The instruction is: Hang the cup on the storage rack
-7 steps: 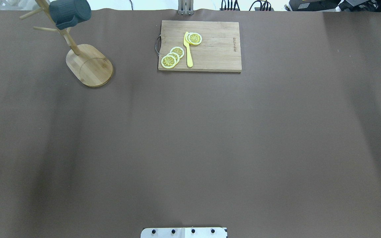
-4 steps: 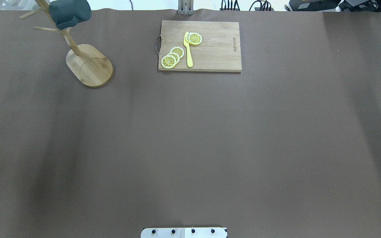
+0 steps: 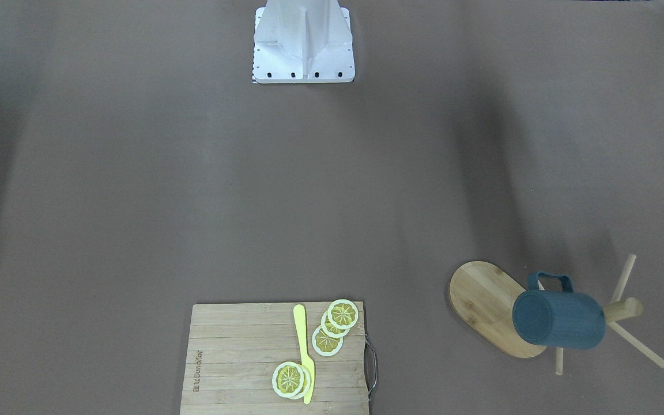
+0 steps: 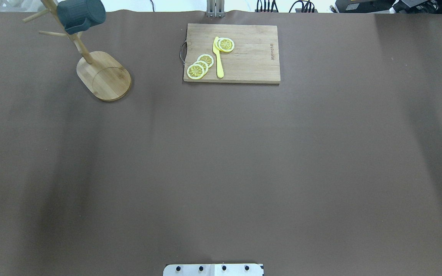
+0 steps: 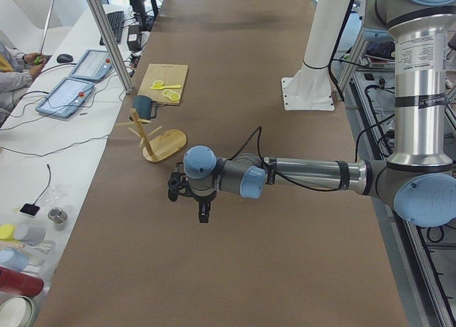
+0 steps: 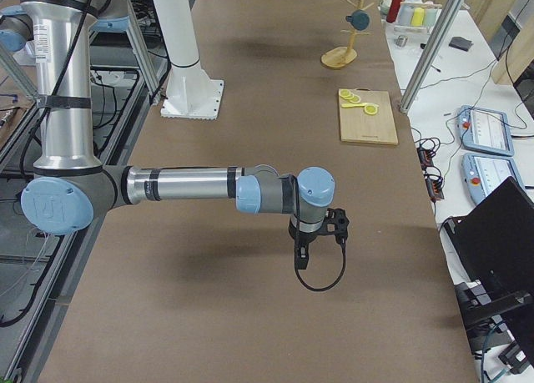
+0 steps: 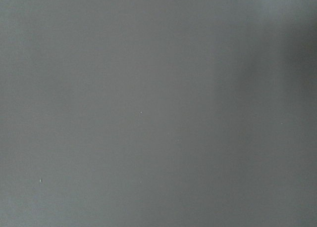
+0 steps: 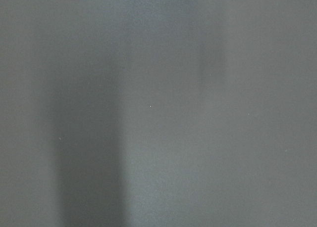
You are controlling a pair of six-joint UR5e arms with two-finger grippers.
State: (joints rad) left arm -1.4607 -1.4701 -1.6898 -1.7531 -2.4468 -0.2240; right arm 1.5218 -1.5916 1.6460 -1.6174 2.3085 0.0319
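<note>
The dark teal-blue ribbed cup (image 4: 81, 14) hangs with its mouth over a peg of the bamboo storage rack (image 4: 104, 76) at the table's far left. It also shows in the front-facing view (image 3: 559, 320), tilted over the rack's oval base (image 3: 482, 294). Nothing holds the cup. My left gripper (image 5: 202, 216) shows only in the exterior left view, high over bare table well short of the rack (image 5: 164, 143). My right gripper (image 6: 299, 258) shows only in the exterior right view, far from the rack (image 6: 338, 59). I cannot tell whether either is open or shut. Both wrist views show only brown table cover.
A rectangular wooden cutting board (image 4: 244, 57) lies at the far middle with lemon slices (image 4: 200, 66) and a yellow knife (image 4: 218, 57). The robot's white base plate (image 4: 213, 269) is at the near edge. Bottles and tablets sit on side benches beyond the table.
</note>
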